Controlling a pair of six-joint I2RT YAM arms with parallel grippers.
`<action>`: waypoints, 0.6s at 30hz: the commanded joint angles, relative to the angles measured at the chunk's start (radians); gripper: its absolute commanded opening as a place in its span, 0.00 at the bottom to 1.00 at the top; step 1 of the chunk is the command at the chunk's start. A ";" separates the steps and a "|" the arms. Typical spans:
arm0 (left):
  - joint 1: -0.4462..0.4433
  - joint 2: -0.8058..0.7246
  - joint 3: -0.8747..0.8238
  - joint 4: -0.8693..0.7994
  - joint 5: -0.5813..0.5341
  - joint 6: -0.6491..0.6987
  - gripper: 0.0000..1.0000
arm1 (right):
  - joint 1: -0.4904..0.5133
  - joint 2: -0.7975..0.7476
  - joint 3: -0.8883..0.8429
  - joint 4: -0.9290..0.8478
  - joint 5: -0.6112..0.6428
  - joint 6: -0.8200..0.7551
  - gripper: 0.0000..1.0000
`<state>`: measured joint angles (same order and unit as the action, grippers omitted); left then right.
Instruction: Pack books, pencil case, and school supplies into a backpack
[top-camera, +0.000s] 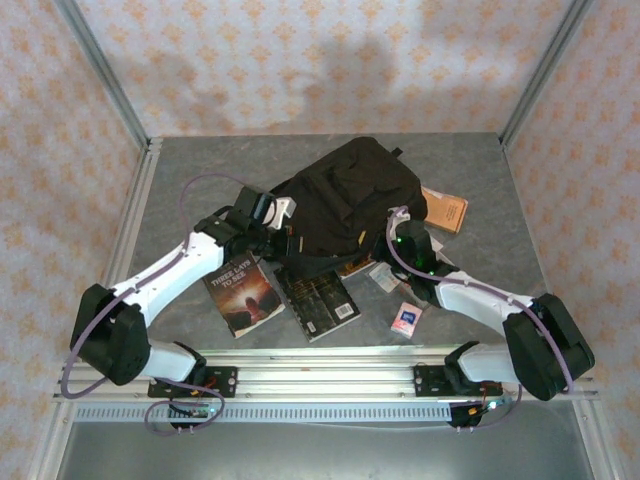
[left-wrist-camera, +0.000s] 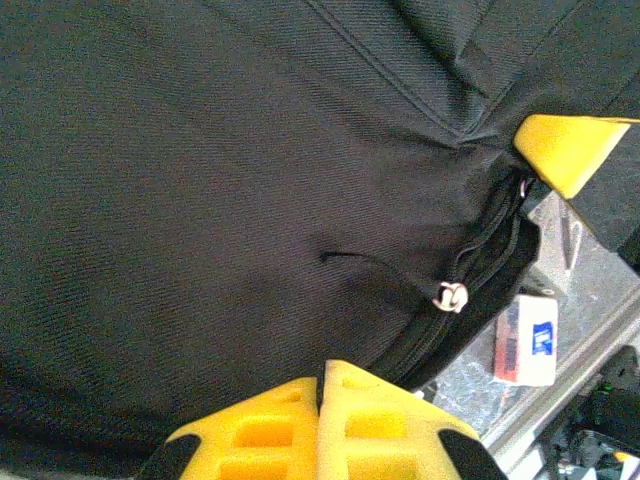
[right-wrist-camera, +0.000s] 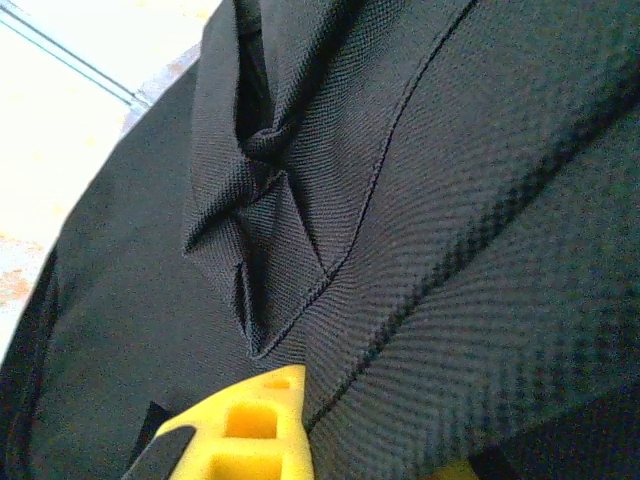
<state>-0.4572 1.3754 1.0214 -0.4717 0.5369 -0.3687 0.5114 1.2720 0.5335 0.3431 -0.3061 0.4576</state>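
The black backpack (top-camera: 345, 200) lies in the middle of the table, and its fabric (left-wrist-camera: 220, 180) spreads across the left wrist view. My left gripper (top-camera: 277, 235) is at its left side, the yellow fingertips (left-wrist-camera: 322, 380) shut together against the cloth near the zip pull (left-wrist-camera: 450, 295). My right gripper (top-camera: 397, 243) is at the bag's right front, shut with a fold of the backpack (right-wrist-camera: 400, 250) lying against its one visible finger (right-wrist-camera: 262, 425). The reddish-glow book (top-camera: 243, 292) and the black-grey book (top-camera: 317, 300) lie in front. The pink-and-blue packet (top-camera: 406, 320) lies near the rail.
An orange booklet (top-camera: 443, 210) rests at the bag's right edge. The packet (left-wrist-camera: 527, 340) lies on the table past the zip. A metal rail (top-camera: 320, 365) runs along the near edge, and frame posts stand at the back corners.
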 joint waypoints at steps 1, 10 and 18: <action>0.003 -0.037 0.025 -0.053 -0.064 0.040 0.00 | -0.010 -0.022 0.049 -0.019 0.086 -0.054 0.00; -0.070 0.022 0.184 -0.140 -0.179 -0.193 0.33 | 0.038 -0.032 -0.034 0.168 -0.003 -0.119 0.00; -0.102 0.005 0.120 -0.153 -0.223 -0.445 0.41 | 0.065 0.036 0.195 -0.363 0.180 0.039 0.51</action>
<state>-0.5613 1.3956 1.1748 -0.5732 0.3767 -0.7006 0.5774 1.2953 0.6201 0.2008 -0.2432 0.4267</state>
